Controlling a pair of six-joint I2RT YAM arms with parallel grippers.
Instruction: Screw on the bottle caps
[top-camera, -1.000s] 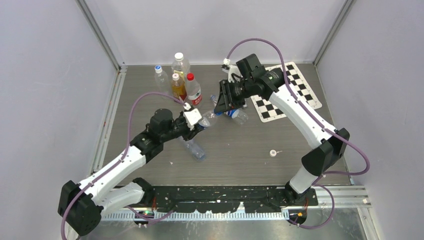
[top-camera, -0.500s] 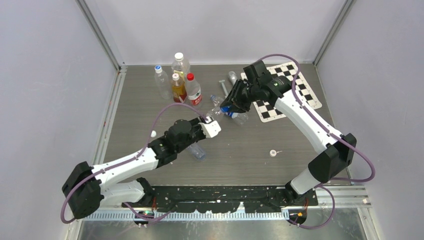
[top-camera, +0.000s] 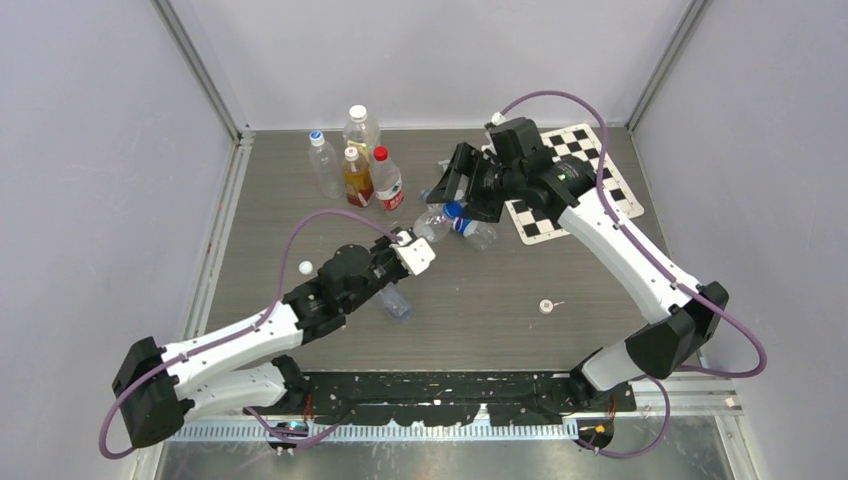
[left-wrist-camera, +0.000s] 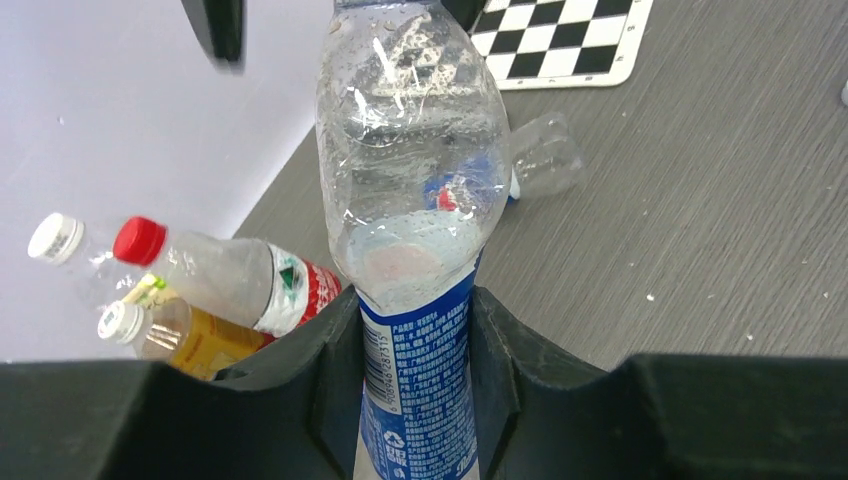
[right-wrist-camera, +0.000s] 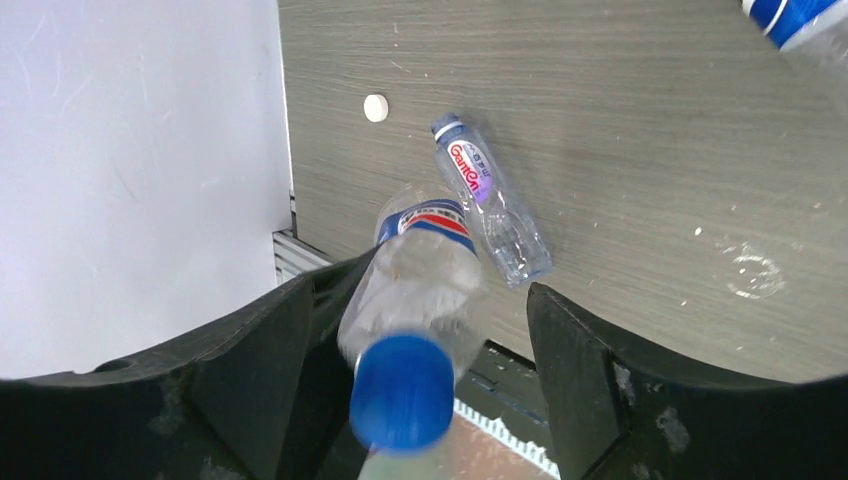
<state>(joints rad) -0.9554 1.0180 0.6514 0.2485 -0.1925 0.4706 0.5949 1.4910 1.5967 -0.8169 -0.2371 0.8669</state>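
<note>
Left end effector (left-wrist-camera: 415, 345) is clamped tight on a clear plastic bottle with a blue label (left-wrist-camera: 412, 190). The fingers pinch the label band, and the bottle is off the tabletop and tipped, with its neck pointing to about 1 o'clock in the top view. Right end effector (right-wrist-camera: 440, 290) is spread wide, fingers either side of the round blue plastic cap (right-wrist-camera: 402, 392) on that bottle's neck, not touching it as far as I can see.

At 6 o'clock from the left end effector a second clear plastic bottle (top-camera: 396, 302) lies on the grey wood-grain tabletop (top-camera: 480, 300). A third clear bottle with a blue label (top-camera: 478, 232) lies at 4 o'clock from the blue cap. One small white round cap (top-camera: 305, 267) sits loose at 9 o'clock of the left end effector. A second white cap (top-camera: 546, 306) is well out at 4 o'clock.
</note>
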